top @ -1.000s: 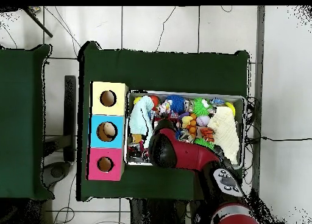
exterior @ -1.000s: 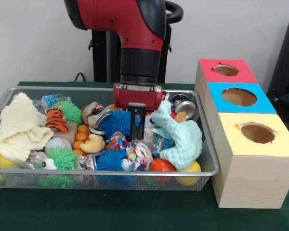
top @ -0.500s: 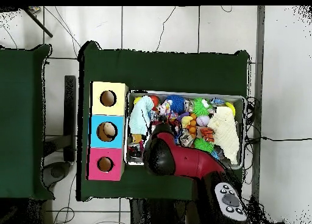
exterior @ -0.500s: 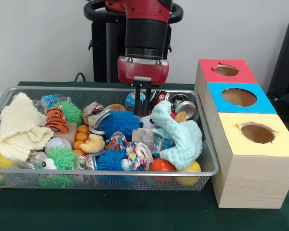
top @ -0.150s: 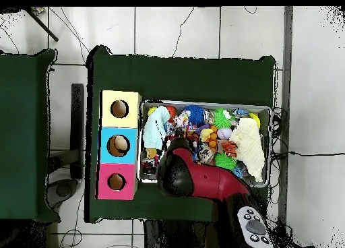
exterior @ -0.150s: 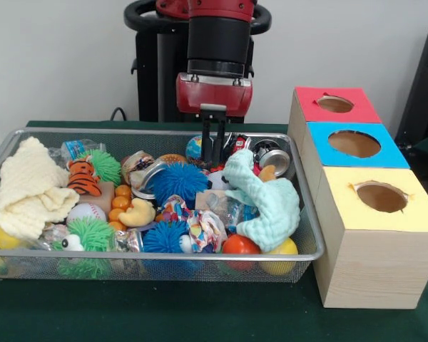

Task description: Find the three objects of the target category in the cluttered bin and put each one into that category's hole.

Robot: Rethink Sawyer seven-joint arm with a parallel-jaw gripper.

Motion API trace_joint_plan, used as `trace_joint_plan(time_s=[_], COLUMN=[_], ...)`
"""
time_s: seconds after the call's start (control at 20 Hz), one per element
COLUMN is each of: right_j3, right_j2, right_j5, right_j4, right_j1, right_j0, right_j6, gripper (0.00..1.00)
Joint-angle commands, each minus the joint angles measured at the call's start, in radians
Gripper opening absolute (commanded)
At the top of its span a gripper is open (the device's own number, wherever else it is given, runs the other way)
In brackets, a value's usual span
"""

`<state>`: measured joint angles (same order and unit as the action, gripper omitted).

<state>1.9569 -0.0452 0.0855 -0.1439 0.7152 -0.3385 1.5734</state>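
End effector (exterior @ -0.150s: pixel 214 151) hangs tilted over the back of the wire bin (exterior @ -0.150s: pixel 308 214), its two dark fingers pressed close together with nothing visible between them; it looks empty. Tips sit just above the clutter, likely lifted clear so the arm can travel without snagging.

Directly below and beside the tips: a small blue globe ball (exterior @ -0.150s: pixel 194 148), a red toy piece, and metal cans (exterior @ -0.150s: pixel 274 158). Just in front, a spiky blue ball (exterior @ -0.150s: pixel 175 181); to its side, a pale green cloth (exterior @ -0.150s: pixel 267 199) draped over other items.

Target category unclear from here; candidates remain buried in the bin.

Beside the bin on the green counter (exterior @ -0.150s: pixel 164 313) stand three boxes: red (exterior @ -0.150s: pixel 334 105), blue (exterior @ -0.150s: pixel 354 144), yellow (exterior @ -0.150s: pixel 380 197), holes facing up for drops.
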Motion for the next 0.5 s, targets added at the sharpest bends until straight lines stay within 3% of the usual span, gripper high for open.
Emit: trace_joint_plan(time_s=[0.05, 0.5], right_j3=[-0.015, -0.062], right_j2=[-0.04, -0.008], right_j5=[0.006, 0.074], right_j4=[0.018, 0.019], right_j1=[-0.048, -0.067], right_j0=[-0.02, 0.006], right_j6=[0.188, 0.189], gripper=[1.0, 1.0])
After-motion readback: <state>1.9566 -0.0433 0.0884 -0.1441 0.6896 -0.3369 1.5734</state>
